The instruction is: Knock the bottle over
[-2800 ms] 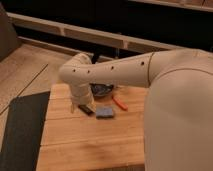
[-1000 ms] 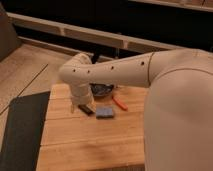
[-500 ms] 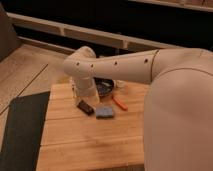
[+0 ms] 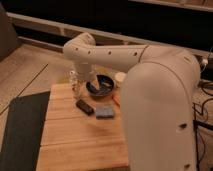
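The small clear bottle point(image 4: 75, 84) stands upright near the back left of the wooden table point(image 4: 75, 140), just left of the dark bowl point(image 4: 101, 85). My white arm point(image 4: 107, 54) reaches in from the right and bends down behind the bottle. My gripper point(image 4: 83, 88) hangs at the end of the forearm, between the bottle and the bowl and very close to the bottle. I cannot tell whether it touches the bottle.
A black rectangular block point(image 4: 84, 106) and a blue sponge point(image 4: 105, 112) lie in front of the bowl. An orange tool point(image 4: 116, 100) lies to the bowl's right and a squat pale cup point(image 4: 120, 77) stands behind it. A dark mat point(image 4: 22, 127) lies on the floor to the left.
My arm's elbow has risen. The forearm now hangs steeper, and the bottle shows beside it, still upright.
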